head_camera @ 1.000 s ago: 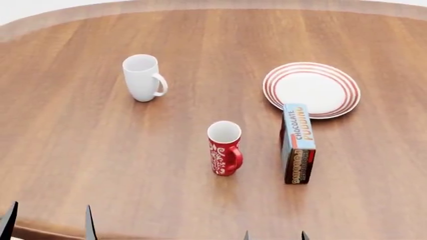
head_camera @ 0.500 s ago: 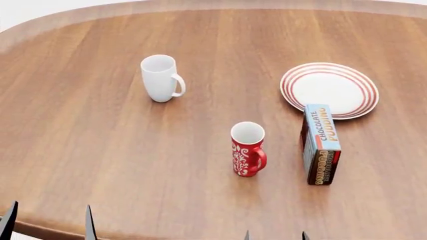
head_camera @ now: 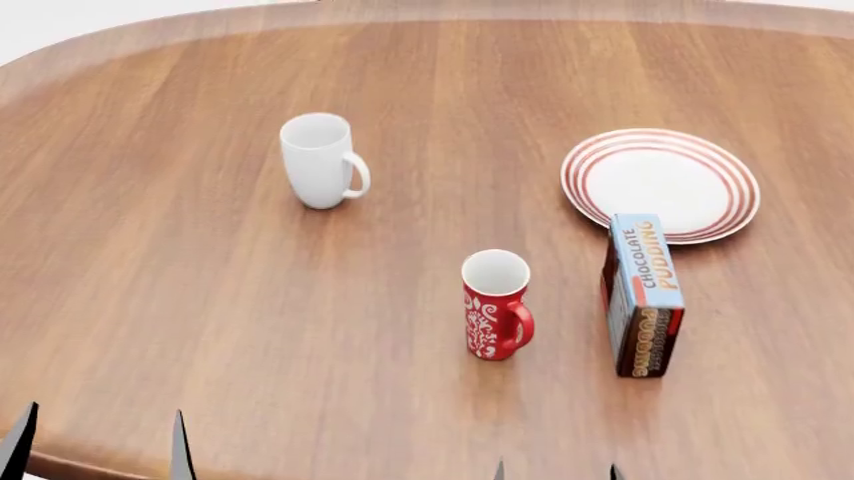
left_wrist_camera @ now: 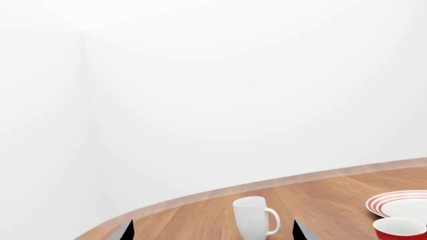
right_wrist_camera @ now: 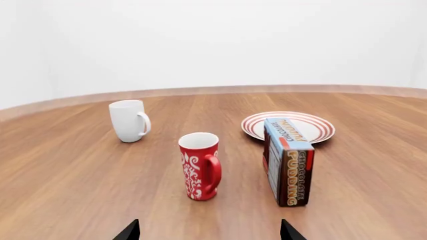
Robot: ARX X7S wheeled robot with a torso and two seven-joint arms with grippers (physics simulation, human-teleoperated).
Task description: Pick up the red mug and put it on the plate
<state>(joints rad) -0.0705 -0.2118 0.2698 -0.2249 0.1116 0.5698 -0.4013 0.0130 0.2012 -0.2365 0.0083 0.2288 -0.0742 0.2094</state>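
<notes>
The red mug (head_camera: 497,305) with white swirls stands upright near the middle of the wooden table, handle turned toward the near right. It also shows in the right wrist view as the red mug (right_wrist_camera: 200,166); only the red mug's rim (left_wrist_camera: 399,231) shows in the left wrist view. The plate (head_camera: 661,180), white with red rings, lies farther back to the right, with nothing on it; plate (right_wrist_camera: 319,127), plate (left_wrist_camera: 400,202). My left gripper (head_camera: 100,455) (left_wrist_camera: 213,232) and right gripper (head_camera: 555,472) (right_wrist_camera: 209,232) are both open at the near table edge, only their fingertips showing, well short of the mug.
A chocolate pudding box (head_camera: 645,295) (right_wrist_camera: 288,160) stands on its long edge between the mug and the plate, its far end at the plate's near rim. A plain white mug (head_camera: 318,160) (right_wrist_camera: 127,121) (left_wrist_camera: 252,217) stands upright at the back left. The table's curved edge runs behind.
The head view has shifted, so every object on the table now sits further right and slightly lower in it. The fingertips hold the same places; nothing on the table was touched.
</notes>
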